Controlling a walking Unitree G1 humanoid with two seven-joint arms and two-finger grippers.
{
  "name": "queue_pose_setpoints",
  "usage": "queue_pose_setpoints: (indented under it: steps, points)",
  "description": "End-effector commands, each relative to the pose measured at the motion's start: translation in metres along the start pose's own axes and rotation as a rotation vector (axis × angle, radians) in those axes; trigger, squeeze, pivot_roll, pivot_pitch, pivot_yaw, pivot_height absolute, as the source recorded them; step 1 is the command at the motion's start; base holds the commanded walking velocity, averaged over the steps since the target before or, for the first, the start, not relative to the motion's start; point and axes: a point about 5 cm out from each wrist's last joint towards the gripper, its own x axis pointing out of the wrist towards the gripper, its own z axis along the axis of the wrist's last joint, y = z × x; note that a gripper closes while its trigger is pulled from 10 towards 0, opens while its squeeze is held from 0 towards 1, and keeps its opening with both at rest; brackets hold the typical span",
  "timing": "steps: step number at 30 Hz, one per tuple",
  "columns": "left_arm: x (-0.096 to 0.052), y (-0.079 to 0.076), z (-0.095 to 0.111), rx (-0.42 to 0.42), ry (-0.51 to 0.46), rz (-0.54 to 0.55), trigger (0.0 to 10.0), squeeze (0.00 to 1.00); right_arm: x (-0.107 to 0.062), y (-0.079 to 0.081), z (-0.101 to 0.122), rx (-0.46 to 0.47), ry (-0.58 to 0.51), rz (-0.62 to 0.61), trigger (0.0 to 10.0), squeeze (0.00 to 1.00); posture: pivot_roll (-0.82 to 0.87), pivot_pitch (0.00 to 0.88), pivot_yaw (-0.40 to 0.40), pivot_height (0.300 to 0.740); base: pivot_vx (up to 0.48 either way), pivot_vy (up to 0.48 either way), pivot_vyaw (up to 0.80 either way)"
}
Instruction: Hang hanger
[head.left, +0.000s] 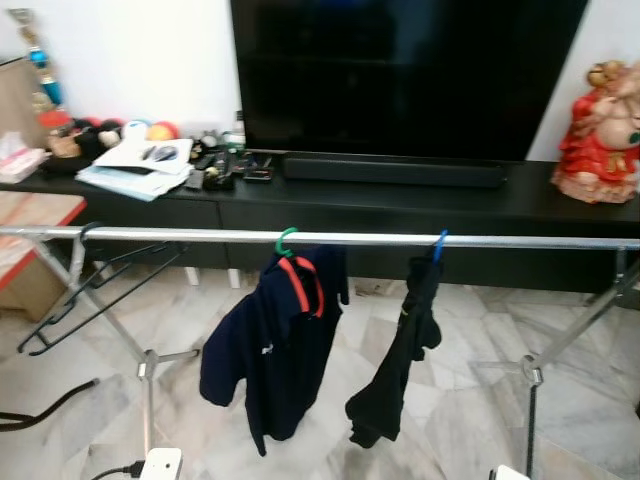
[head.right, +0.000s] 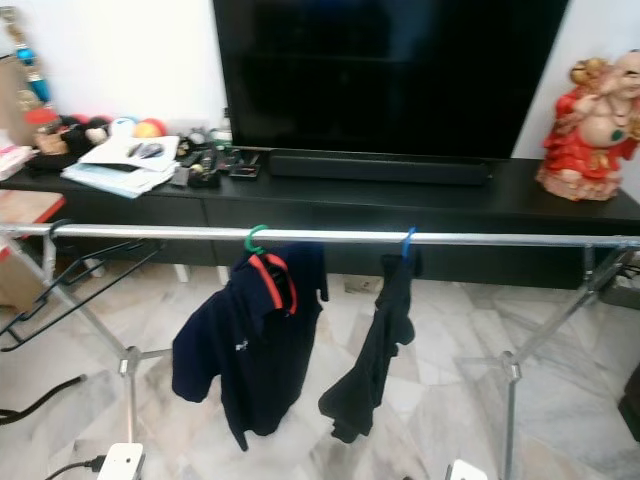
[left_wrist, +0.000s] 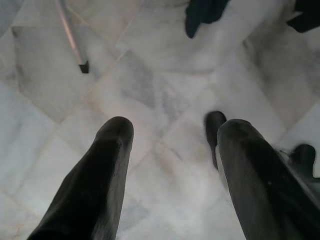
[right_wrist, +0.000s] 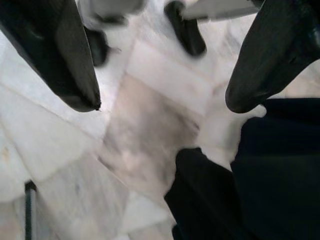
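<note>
Hangers sit along a silver metal drying-rack rail that crosses the room in front of a long black TV cabinet: a green plastic hanger hook carries a navy shirt with a red collar band, and to its right a blue plastic hanger hook carries a limp black garment. At the rail's left end one bare black hanger dangles at a slant, hooked over the bar. A large black television stands on the cabinet, with a red seated figurine at its right end. The left gripper points down at white marble floor tiles, fingers spread wide with nothing between them. The right gripper also hangs over the tiles, fingers parted and empty, with dark cloth hanging beside it.
</note>
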Motion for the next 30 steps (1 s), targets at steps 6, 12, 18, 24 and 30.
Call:
queue_pose_setpoints:
  steps: [6,12,18,24,30]
  points:
    - [0.0001,0.0036,0.0046,-0.002,-0.003,0.013,10.0,0.00,-0.0006,0.0027,-0.0054,0.015,0.010,0.002,10.0,0.00,0.02,0.000,0.035,0.740,0.000,0.281,0.00]
    - [0.0000,0.0037,0.0046,-0.001,-0.003,0.013,10.0,0.00,-0.0006,0.0028,-0.0053,0.015,0.010,0.002,10.0,0.00,0.02,0.000,0.036,0.740,0.000,0.284,0.00]
    - [0.0003,0.0034,0.0077,0.006,-0.020,0.016,10.0,0.00,-0.0004,0.0034,-0.0048,0.014,0.008,0.004,10.0,0.00,0.02,0.000,0.036,0.740,0.000,0.047,0.00]
    - [0.0005,0.0034,0.0106,-0.005,-0.033,0.014,10.0,0.00,-0.0004,0.0035,-0.0041,0.018,-0.001,0.005,10.0,0.00,0.02,0.000,0.037,0.740,0.000,0.000,0.00]
    - [0.0007,0.0023,0.0099,-0.007,-0.029,0.009,10.0,0.00,-0.0003,0.0035,-0.0018,0.031,-0.019,0.006,10.0,0.00,0.02,0.000,0.038,0.740,0.000,0.000,0.00]
